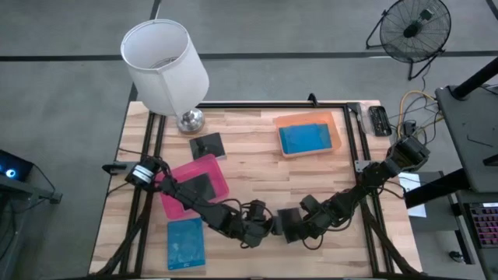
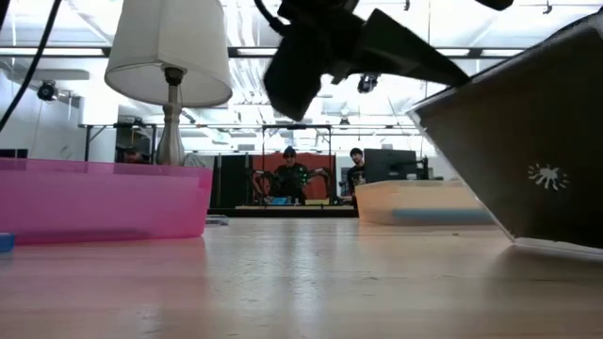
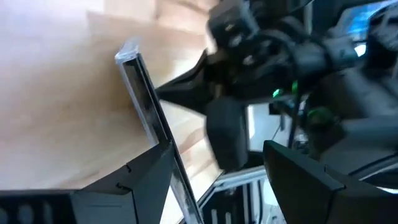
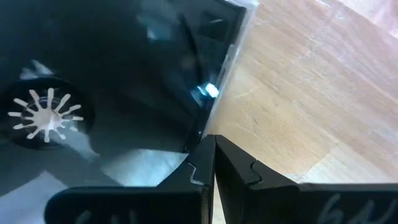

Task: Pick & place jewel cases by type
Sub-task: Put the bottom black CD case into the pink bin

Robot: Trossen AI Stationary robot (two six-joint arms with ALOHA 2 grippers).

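Observation:
A dark grey jewel case point(image 1: 289, 222) stands tilted on edge near the table's near edge, between my two grippers. In the low view the case point(image 2: 528, 151) slants up steeply. My left gripper point(image 3: 217, 186) is open around it, and the case's edge point(image 3: 144, 102) runs past one finger. My right gripper point(image 4: 214, 152) is shut, with its tips at the case point(image 4: 112, 81). Another dark case point(image 1: 196, 187) lies in the pink tray point(image 1: 218, 167). A third dark case point(image 1: 208, 145) lies flat by the lamp. A blue case point(image 1: 185, 243) lies flat near the near edge, and blue cases point(image 1: 305, 138) lie in the orange tray point(image 1: 334, 124). My left gripper stands open with the tilted case between its fingers. The case's thin edge point(image 3: 163, 146) lies along the inner side of one finger point(image 3: 134, 183); the other finger point(image 3: 311, 180) is clear of it. My right gripper's shut fingertips point(image 4: 205, 149) meet the case at its side edge point(image 4: 200, 127), coming steeply down from the table's right. Whether they pinch anything there I cannot tell.
A white lamp point(image 1: 167, 62) stands at the far left of the table. A black frame rail point(image 1: 272, 105) runs along the far edge and the sides. Bare wood point(image 1: 257, 167) lies between the two trays. People show in the room far behind the table.

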